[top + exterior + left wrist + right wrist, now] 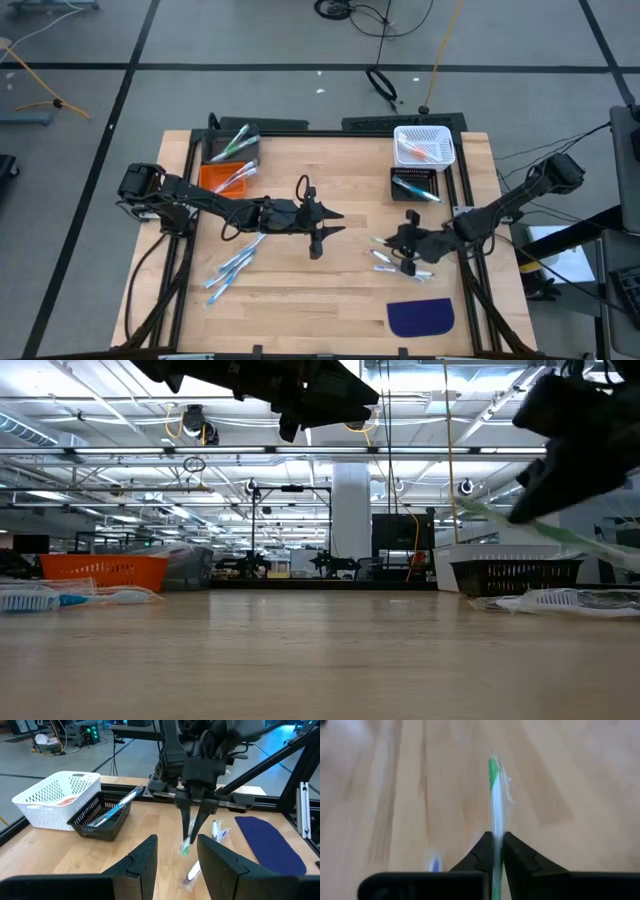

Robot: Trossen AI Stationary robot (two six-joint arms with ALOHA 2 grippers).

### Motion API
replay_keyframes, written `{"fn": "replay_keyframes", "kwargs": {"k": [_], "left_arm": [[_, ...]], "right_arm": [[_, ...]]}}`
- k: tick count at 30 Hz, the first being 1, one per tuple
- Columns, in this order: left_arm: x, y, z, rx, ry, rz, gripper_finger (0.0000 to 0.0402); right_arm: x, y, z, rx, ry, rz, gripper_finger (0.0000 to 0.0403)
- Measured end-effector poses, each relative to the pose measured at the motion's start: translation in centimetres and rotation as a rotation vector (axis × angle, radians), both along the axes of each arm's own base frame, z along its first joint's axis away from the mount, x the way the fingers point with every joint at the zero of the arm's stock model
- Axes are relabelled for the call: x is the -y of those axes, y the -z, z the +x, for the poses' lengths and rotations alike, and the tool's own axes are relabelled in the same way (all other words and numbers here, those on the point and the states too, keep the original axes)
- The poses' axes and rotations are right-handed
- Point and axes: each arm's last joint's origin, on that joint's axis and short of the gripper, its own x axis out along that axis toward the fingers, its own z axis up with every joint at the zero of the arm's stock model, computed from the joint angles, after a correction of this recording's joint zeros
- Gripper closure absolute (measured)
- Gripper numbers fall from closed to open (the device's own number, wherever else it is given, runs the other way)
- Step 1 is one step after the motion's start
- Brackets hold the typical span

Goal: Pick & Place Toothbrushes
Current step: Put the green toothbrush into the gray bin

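One thin white plastic toothbrush with a green tip (493,795) pinched in the right gripper (494,840), long axis running out past the fingertips | probably lifted off the wooden table (300,290) | left gripper (325,226) spread, waiting mid-table | right arm nearer the black mesh bin (414,185).

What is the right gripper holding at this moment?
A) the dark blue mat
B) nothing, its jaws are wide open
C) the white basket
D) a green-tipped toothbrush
D: in the right wrist view the right gripper has its jaws closed on a green-tipped toothbrush, and the left wrist view shows it hanging from that gripper above the table.
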Motion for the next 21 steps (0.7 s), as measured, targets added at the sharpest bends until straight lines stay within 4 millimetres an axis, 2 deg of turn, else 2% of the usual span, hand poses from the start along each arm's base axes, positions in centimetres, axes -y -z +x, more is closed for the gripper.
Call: {"fn": "replay_keyframes", "kwargs": {"k": [12, 21], "left_arm": [[0.0, -0.5, 0.1, 0.048, -0.001, -0.013, 0.0261], [0.0, -1.4, 0.2, 0.141, 0.001, -0.016, 0.0261]], "right_arm": [[0.8, -4.4, 2.8, 0.464, 0.009, -0.154, 0.0388], [1.7, -7.6, 3.3, 0.745, 0.042, -0.235, 0.0388]]}}
